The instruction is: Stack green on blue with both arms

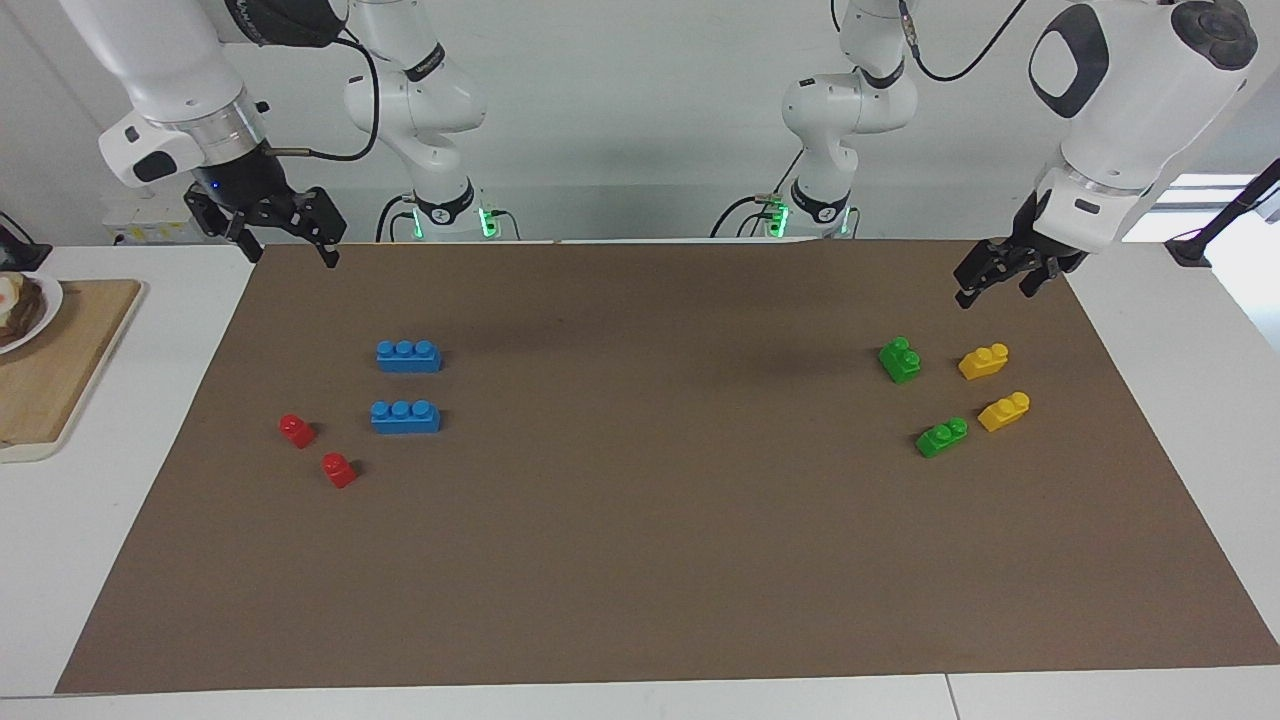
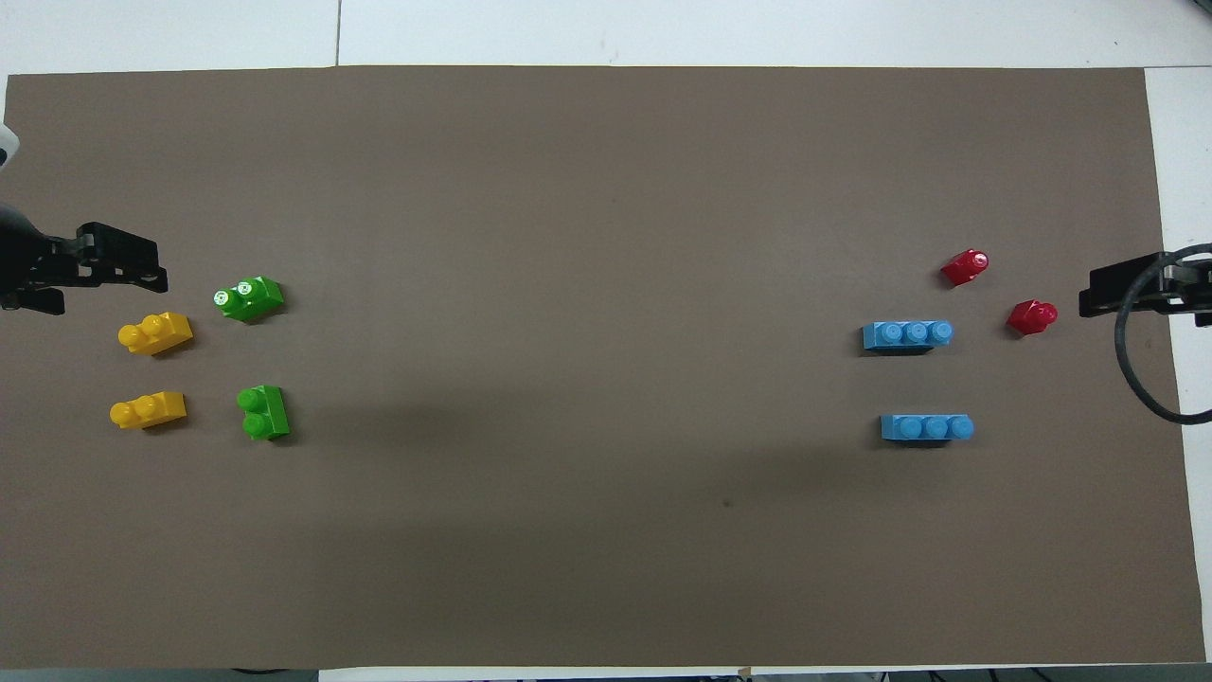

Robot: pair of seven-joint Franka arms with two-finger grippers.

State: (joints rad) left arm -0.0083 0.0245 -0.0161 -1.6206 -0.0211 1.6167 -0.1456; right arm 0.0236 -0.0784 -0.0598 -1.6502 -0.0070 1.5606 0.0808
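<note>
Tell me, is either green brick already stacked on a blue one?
No. Both green bricks sit on the mat at the left arm's end; the blue bricks lie bare at the right arm's.

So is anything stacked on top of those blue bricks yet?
No. Both blue bricks show three bare studs, nothing on them. Both green bricks sit on the brown mat, apart. Nothing hides them.

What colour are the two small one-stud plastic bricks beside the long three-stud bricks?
Red one-stud bricks, beside the blue three-stud bricks; clearest in the facing view.
</note>
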